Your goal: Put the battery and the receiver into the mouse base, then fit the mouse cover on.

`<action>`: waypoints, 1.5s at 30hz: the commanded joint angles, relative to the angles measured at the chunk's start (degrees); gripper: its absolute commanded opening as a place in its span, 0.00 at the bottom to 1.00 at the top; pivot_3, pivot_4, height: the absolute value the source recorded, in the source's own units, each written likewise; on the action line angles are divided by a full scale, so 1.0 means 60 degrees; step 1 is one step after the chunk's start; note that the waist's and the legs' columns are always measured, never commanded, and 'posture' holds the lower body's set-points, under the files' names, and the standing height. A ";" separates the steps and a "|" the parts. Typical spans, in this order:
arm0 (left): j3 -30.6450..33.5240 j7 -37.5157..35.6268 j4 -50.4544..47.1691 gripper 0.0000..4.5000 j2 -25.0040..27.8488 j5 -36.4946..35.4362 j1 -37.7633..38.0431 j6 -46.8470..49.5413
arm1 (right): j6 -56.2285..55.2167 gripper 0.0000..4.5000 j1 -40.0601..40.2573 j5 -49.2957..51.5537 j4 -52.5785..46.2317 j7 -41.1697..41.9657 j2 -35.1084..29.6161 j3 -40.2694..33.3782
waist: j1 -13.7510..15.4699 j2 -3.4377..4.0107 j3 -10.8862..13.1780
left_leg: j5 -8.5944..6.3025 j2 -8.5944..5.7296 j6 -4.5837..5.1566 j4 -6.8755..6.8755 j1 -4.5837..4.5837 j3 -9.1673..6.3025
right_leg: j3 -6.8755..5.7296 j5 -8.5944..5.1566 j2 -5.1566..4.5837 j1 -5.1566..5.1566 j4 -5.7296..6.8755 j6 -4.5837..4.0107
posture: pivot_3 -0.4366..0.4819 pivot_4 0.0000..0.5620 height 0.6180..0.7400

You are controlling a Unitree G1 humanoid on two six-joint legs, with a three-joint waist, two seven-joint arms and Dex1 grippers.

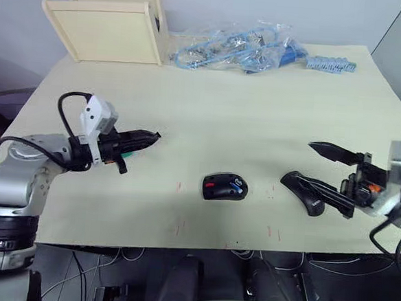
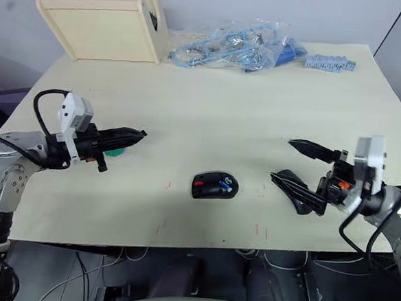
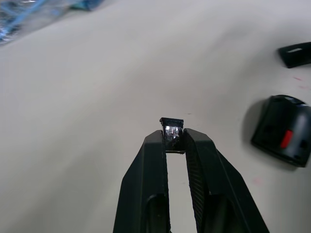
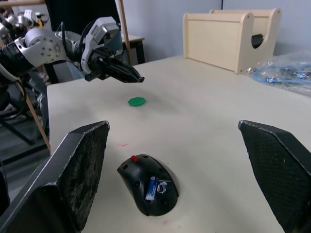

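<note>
- Left gripper (image 3: 175, 141): fingers pinch the receiver (image 3: 172, 131) by its tip, frame centre; tiny, rigid, slip-prone.
- Right gripper (image 4: 184, 170): fingers spread wide, empty.
- Mouse base (image 1: 225, 187), lower centre, carries the battery (image 4: 152, 188).

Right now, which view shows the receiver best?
The left wrist view: the receiver sits pinched at the tips of the left gripper, close to the camera, its metal end visible. In the eye views and the right wrist view the left gripper shows, but the receiver is too small to make out.
</note>
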 commanded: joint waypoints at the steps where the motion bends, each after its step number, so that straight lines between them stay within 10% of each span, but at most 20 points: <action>1: -0.0586 -0.0210 -0.0852 0.01 0.0047 -0.0143 -0.0725 0.0256 | 0.1797 1.00 -0.1006 0.0598 -0.0365 -0.1126 -0.0915 0.0337 | 0.0001 -0.0012 0.0010 | 0.0001 -0.0005 0.0000 0.0009 -0.0021 0.0004 | 0.0001 0.0001 0.0002 -0.0021 0.0007 0.0001 | 0.48 0.27 1.00; 19: -0.3665 -0.0888 -0.2123 0.01 -0.0759 0.1350 -0.3085 -0.0396 | 0.8618 1.00 -0.6940 0.5016 0.4085 -0.6356 0.1750 0.2248 | -0.0008 -0.0059 0.0069 | 0.0003 -0.0009 0.0001 0.0031 -0.0137 0.0012 | -0.0006 0.0007 0.0016 -0.0125 0.0028 -0.0005 | 0.48 0.27 1.00; 24: -0.3974 -0.0918 -0.2283 0.01 -0.0964 0.1698 -0.3325 -0.0666 | 0.8826 0.61 -0.7541 0.6363 0.5200 -0.7440 0.2108 0.2424 | -0.0033 -0.0058 0.0070 | 0.0004 -0.0010 0.0002 0.0034 -0.0136 0.0012 | -0.0005 0.0008 0.0017 -0.0126 0.0035 -0.0002 | 0.48 0.27 1.00; 38: -0.4170 -0.0795 -0.2394 0.01 -0.1466 0.2092 -0.3701 -0.0702 | 0.7475 0.61 -0.7693 0.9765 0.5742 -1.0102 0.1511 0.3754 | -0.0056 -0.0058 0.0071 | 0.0004 -0.0009 0.0002 0.0035 -0.0138 0.0012 | -0.0006 0.0008 0.0018 -0.0126 0.0034 -0.0002 | 0.48 0.27 1.00; 45: -0.4177 -0.0777 -0.2299 0.01 -0.1581 0.2172 -0.3830 -0.0690 | 0.7178 0.33 -0.7726 0.9967 0.5753 -1.0207 0.1357 0.4018 | -0.0063 -0.0058 0.0071 | 0.0004 -0.0006 0.0003 0.0035 -0.0138 0.0011 | -0.0006 0.0008 0.0021 -0.0127 0.0035 -0.0002 | 0.48 0.27 1.00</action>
